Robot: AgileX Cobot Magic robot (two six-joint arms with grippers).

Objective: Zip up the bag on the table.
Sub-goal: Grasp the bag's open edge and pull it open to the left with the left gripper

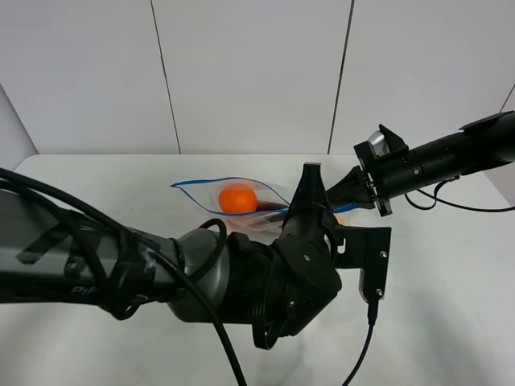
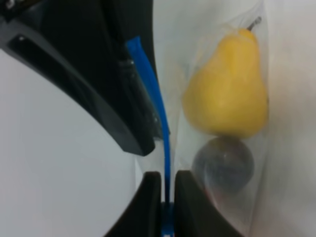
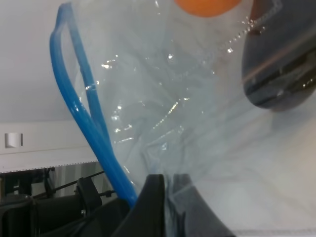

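Note:
The clear bag lies on the white table, with an orange fruit inside. Its blue zipper strip gapes open. In the left wrist view my left gripper is shut on the blue zipper strip, next to a yellow pear and a dark purple ball. In the right wrist view my right gripper is shut on the bag's plastic by the zipper's end. In the high view the left gripper and the right gripper meet at the bag's right end.
The bulky left arm hides the bag's lower right part. A cable hangs from its wrist camera mount. White wall panels stand behind the table's far edge. The right arm reaches in from the right.

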